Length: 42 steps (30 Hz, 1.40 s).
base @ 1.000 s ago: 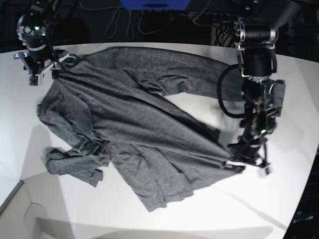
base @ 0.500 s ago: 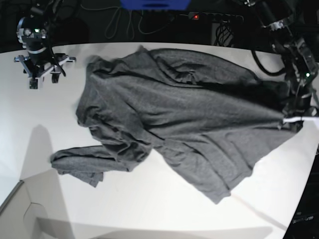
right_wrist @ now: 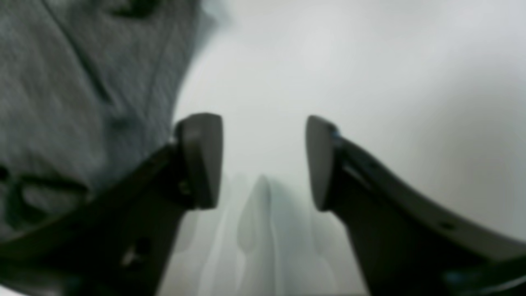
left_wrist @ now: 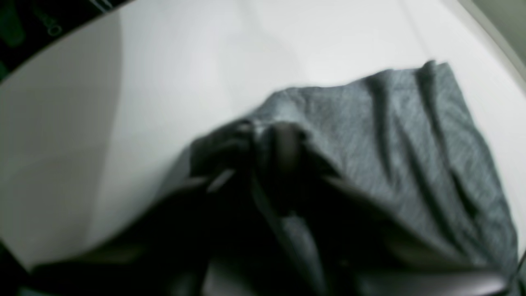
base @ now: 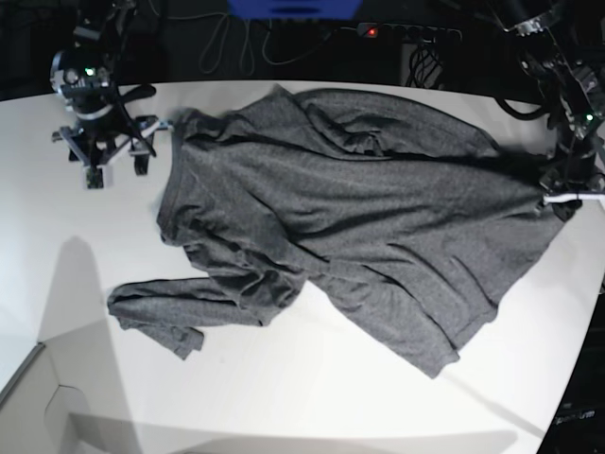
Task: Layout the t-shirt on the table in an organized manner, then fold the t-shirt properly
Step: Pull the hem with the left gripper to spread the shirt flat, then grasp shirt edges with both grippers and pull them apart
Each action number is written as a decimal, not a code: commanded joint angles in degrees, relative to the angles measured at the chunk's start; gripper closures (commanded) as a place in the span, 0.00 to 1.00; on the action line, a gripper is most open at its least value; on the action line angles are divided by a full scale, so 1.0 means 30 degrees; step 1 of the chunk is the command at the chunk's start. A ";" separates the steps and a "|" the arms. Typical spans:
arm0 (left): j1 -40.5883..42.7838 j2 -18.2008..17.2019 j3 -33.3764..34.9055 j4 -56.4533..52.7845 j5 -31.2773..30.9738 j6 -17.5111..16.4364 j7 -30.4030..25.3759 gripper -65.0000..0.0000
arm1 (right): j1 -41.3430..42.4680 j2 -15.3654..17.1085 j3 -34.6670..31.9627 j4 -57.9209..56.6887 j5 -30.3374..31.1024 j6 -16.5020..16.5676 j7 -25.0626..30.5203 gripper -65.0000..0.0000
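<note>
Base view has the shirt spread loosely across the middle of the surface, still pretty wrinkly and skewed. It runs from near the far left corner over to the right edge. One sleeve trails off toward the left side in a bunched strip, and a lower corner of the fabric points toward the near right edge.

Left end effector is over at the right edge, right on the shirt's edge there. The left wrist view is blurry: dark fingers sit in among a bunched fold of grey cloth, but I honestly can't tell whether they're pinching it or have let go.

Right end effector is near the far left corner, just beside the shirt's corner. The right wrist view shows both pads spread apart with only bare white surface between them, so it's open and holding nothing. Grey fabric fills the left of that view, next to the left pad.
</note>
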 commanded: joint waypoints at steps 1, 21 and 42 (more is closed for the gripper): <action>-0.0154 -0.0423 -0.0123 0.0508 -0.0056 -0.0077 -0.0070 0.70 | 0.0342 0.0145 0.0024 0.0326 0.0142 0.0028 0.0431 0.39; -0.1385 -0.0481 -0.1735 0.0449 0.0120 -0.0077 0.0194 0.51 | 0.6584 0.1522 -0.3316 -0.5682 0.0083 -0.0090 0.0431 0.30; -0.3055 -0.1184 -0.0269 -0.4357 -0.0056 -0.0077 0.0194 0.51 | 0.7111 0.2606 0.3306 -0.7294 0.0142 -0.0148 0.0607 1.00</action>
